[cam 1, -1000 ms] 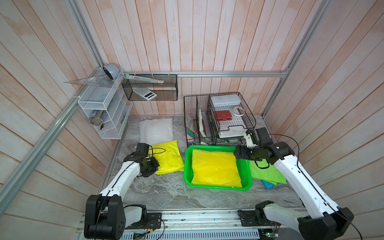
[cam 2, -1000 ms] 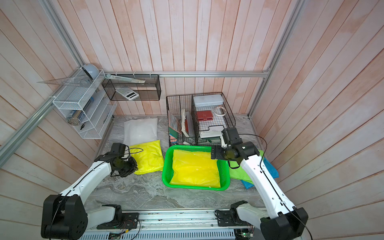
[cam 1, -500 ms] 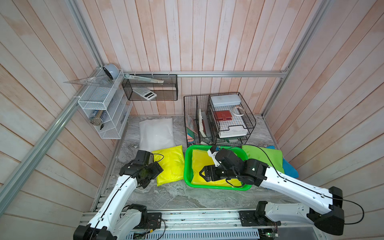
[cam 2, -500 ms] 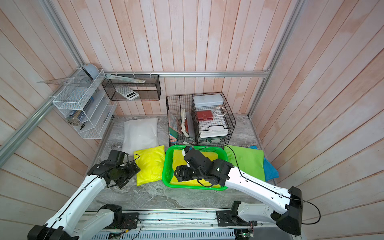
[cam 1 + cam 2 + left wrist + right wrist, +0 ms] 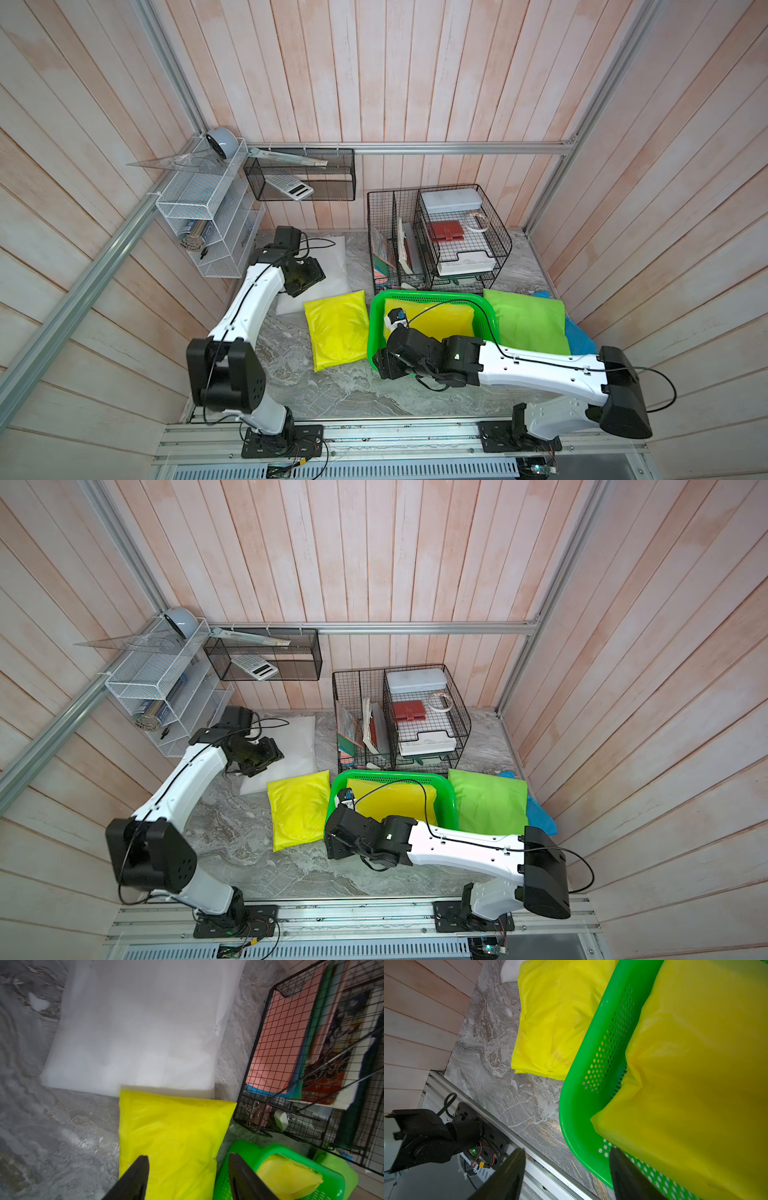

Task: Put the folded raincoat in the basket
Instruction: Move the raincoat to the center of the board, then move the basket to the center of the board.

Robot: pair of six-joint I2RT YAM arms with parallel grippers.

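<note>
Both arms have moved: the right gripper (image 5: 566, 1150) has drawn back to the near left corner of the basket (image 5: 436, 296), and the left gripper (image 5: 187, 1156) has gone over the white packet (image 5: 334, 266), behind and left of the basket. The folded raincoat (image 5: 440, 322) lies flat inside the basket. A second yellow raincoat (image 5: 337, 328) lies just left of it. Both grippers have their fingers apart, holding nothing.

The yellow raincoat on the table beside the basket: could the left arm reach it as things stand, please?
Likely yes: its open fingers hover near that raincoat, and nothing covers it.
</note>
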